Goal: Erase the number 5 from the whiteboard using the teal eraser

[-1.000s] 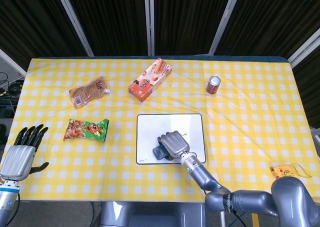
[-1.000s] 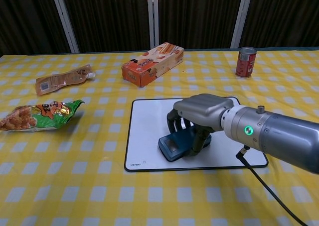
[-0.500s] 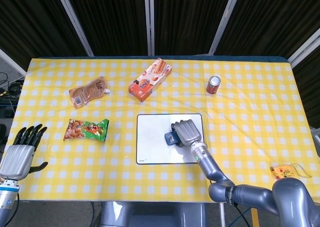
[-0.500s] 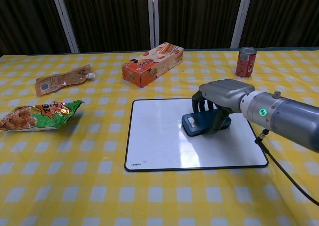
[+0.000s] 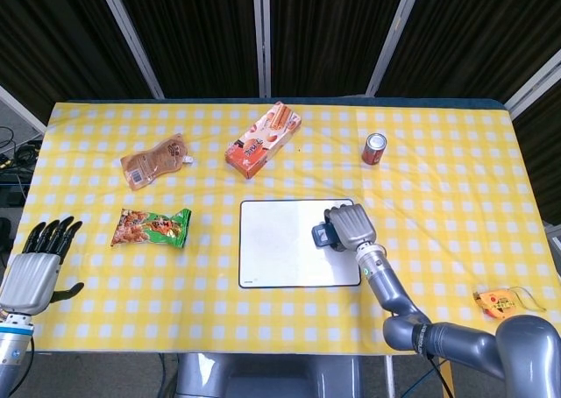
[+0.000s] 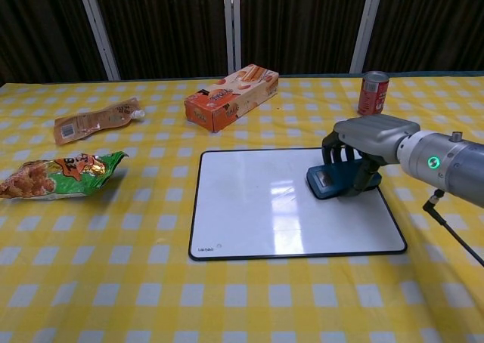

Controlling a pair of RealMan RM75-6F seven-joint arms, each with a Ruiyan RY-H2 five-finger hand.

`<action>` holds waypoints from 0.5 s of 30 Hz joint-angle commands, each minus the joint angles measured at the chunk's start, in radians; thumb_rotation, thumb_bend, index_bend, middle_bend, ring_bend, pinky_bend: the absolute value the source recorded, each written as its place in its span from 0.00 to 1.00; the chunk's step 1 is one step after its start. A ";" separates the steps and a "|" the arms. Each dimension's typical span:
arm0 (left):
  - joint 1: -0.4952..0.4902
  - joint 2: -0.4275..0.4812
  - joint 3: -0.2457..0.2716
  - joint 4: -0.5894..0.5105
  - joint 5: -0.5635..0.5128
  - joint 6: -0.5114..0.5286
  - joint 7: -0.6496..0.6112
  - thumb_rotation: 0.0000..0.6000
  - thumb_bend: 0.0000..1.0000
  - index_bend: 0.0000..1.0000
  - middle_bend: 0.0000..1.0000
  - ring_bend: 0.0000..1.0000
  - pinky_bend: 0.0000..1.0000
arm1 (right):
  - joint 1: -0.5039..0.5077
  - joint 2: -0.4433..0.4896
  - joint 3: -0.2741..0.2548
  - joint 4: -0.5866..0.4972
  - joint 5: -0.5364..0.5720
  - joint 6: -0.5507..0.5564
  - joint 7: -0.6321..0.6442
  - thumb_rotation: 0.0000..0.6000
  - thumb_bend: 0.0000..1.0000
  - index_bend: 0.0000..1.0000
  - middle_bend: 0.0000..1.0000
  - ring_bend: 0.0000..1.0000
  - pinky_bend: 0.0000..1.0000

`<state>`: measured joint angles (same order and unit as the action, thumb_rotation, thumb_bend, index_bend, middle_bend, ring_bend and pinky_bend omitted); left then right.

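The whiteboard lies flat in the middle of the table, its white face showing no writing. My right hand grips the teal eraser and presses it on the board near its far right corner. My left hand hangs off the table's near left edge, fingers spread and holding nothing; the chest view does not show it.
A red can stands behind the board to the right. An orange snack box, a tan pouch and a green snack bag lie left. A small orange packet lies near the right edge.
My right hand has slid the eraser across the board, from its near middle up and right to the far right corner. The left hand has stayed put.
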<state>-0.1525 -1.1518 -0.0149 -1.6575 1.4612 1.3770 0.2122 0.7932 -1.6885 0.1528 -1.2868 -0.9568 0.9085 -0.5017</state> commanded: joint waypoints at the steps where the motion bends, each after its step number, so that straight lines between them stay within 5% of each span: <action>1: 0.000 0.001 0.000 -0.001 0.001 0.001 -0.001 1.00 0.13 0.00 0.00 0.00 0.00 | 0.004 -0.007 -0.015 -0.032 -0.025 -0.005 -0.004 1.00 0.18 0.81 0.70 0.71 0.74; 8: 0.001 0.002 0.001 0.001 0.004 0.004 -0.007 1.00 0.13 0.00 0.00 0.00 0.00 | 0.016 -0.025 -0.050 -0.103 -0.077 -0.015 -0.036 1.00 0.18 0.81 0.70 0.71 0.74; 15: 0.003 0.005 -0.001 0.004 -0.001 0.007 -0.017 1.00 0.13 0.00 0.00 0.00 0.00 | 0.013 -0.054 -0.028 -0.035 -0.037 0.024 -0.082 1.00 0.18 0.81 0.70 0.71 0.74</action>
<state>-0.1499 -1.1467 -0.0157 -1.6540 1.4607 1.3840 0.1953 0.8091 -1.7346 0.1146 -1.3407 -1.0107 0.9208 -0.5741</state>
